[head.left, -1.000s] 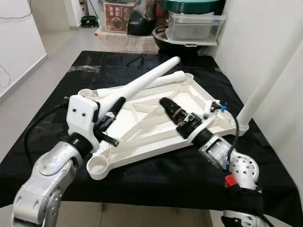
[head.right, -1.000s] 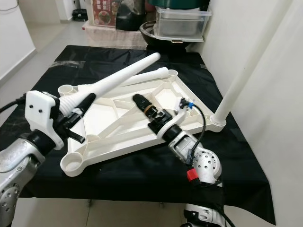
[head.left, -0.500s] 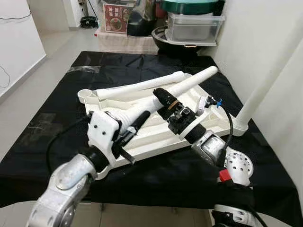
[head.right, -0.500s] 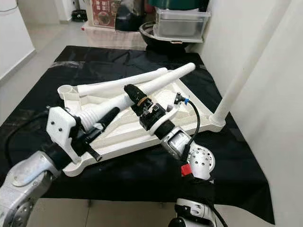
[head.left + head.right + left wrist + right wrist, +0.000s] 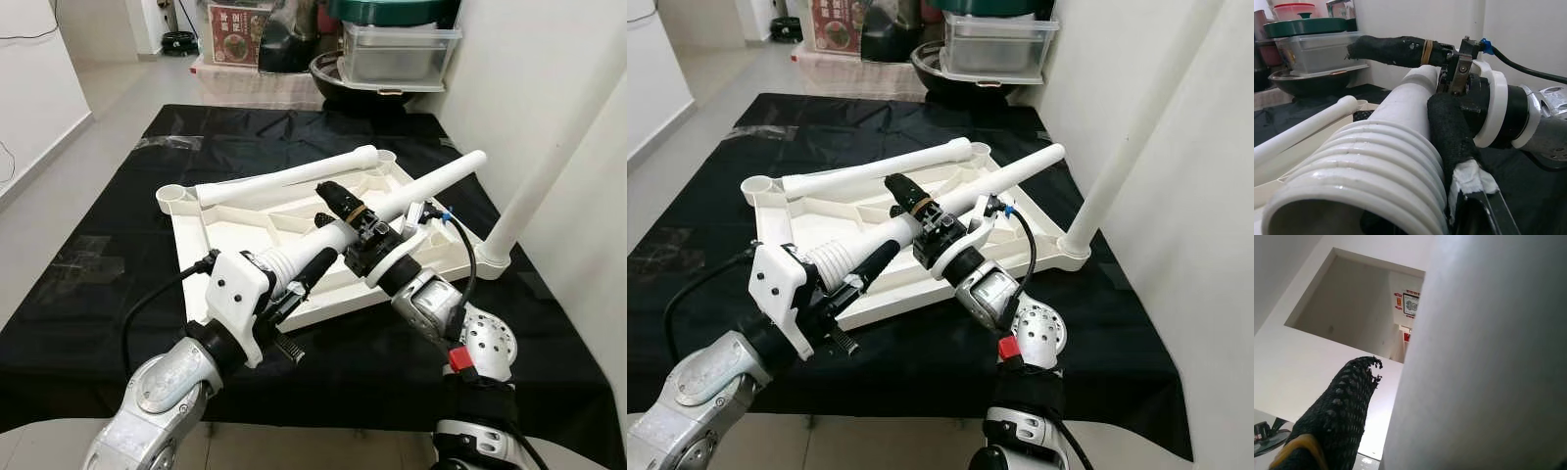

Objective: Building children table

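Observation:
The white table top [image 5: 235,220] lies upside down on the black-covered table [image 5: 118,245]. My left gripper [image 5: 302,276] is shut on the ribbed, threaded end of a white table leg [image 5: 431,186], which is held slantwise above the top. Its far end points to the far right. My right gripper [image 5: 341,213] is open around the same leg near its middle, one black finger [image 5: 1391,49] over it. A second leg [image 5: 284,178] lies along the top's far edge. A third leg [image 5: 534,191] stands upright in the right corner socket.
Behind the table stand a dark bowl [image 5: 338,73] with clear plastic boxes [image 5: 397,54] on it, and a printed carton [image 5: 235,20]. A white wall [image 5: 549,78] runs close along the right side. An open socket [image 5: 172,196] is at the top's left corner.
My left arm has swung the held leg to the right, so its far end now points to the far right corner. My right gripper is now open around the leg.

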Motion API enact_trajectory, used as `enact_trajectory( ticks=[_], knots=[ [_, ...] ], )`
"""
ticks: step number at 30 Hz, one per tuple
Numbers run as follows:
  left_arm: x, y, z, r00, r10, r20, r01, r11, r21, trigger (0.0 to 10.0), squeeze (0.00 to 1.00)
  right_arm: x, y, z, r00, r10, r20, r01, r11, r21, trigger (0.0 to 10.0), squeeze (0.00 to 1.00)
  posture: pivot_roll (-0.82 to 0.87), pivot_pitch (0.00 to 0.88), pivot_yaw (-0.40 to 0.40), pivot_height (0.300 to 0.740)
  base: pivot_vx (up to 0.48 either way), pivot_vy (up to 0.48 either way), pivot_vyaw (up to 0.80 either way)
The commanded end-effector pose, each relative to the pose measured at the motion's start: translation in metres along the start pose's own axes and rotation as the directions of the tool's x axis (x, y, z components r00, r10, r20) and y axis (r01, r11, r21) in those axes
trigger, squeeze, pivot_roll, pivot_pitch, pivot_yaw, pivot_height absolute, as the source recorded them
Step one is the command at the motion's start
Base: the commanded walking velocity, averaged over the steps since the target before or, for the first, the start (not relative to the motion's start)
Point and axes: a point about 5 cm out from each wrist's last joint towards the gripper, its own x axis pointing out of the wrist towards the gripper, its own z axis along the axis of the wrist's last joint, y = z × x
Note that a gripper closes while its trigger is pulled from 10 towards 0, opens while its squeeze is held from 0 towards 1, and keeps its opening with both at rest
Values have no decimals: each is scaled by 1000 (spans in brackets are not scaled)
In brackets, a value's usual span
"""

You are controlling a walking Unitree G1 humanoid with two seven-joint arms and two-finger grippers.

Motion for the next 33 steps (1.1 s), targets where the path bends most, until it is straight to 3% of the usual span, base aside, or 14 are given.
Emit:
enact_trajectory(
  ticks=[1, 33],
  knots=[
    [0, -5, 3, 1000, -11, 26, 11, 1000, 3, 10000, 0, 1, 3, -1, 1000, 20, -5, -20, 1000, 18, 10000, 0, 109, 58, -77, 740, 0, 0, 0],
    [1, -20, -1, 999, -26, 30, 28, 998, -50, 10000, 0, 6, 3, -3, 999, -30, 18, 30, 999, 26, 10000, 0, 102, 52, -68, 740, 0, 0, 0]
  ],
)
